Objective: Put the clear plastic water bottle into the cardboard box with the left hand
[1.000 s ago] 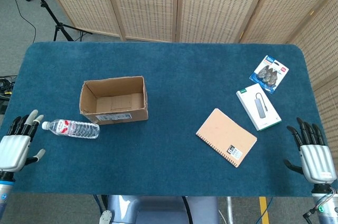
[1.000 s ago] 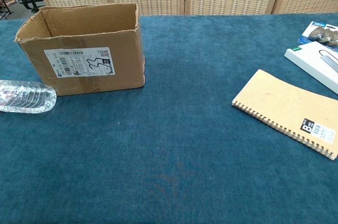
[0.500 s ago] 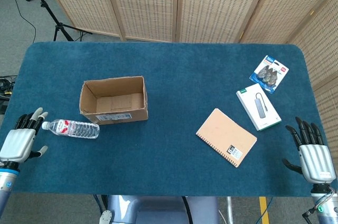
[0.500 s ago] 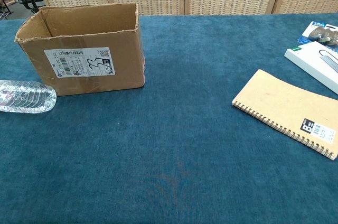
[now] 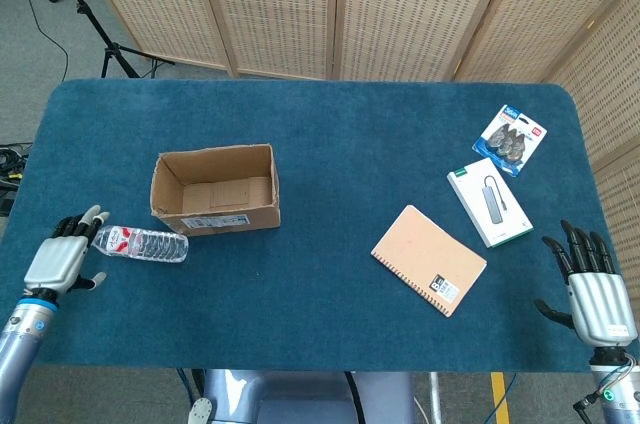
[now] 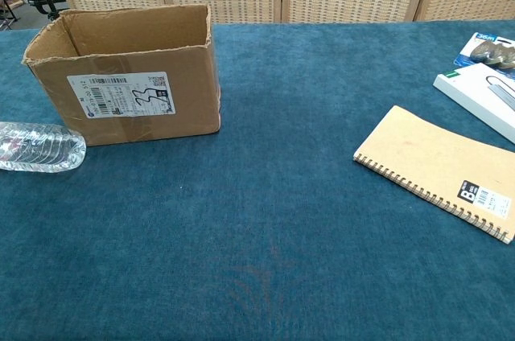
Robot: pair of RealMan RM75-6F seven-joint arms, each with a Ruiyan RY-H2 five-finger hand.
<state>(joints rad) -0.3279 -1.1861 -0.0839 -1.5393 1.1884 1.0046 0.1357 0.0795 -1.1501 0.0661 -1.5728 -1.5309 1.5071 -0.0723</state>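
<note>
Bottle (image 5: 143,243): one, lying beside one box (image 5: 214,189); left robot hand (image 5: 62,262) spread, empty; right robot hand (image 5: 593,299) spread.

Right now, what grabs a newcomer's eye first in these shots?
The open box stands left of centre on the blue table, with the bottle lying on its side just in front of it. The left hand sits at the bottle's cap end, fingers apart, holding nothing. On the right lie a notebook and two packaged items, with the right hand open at the near edge.
</note>
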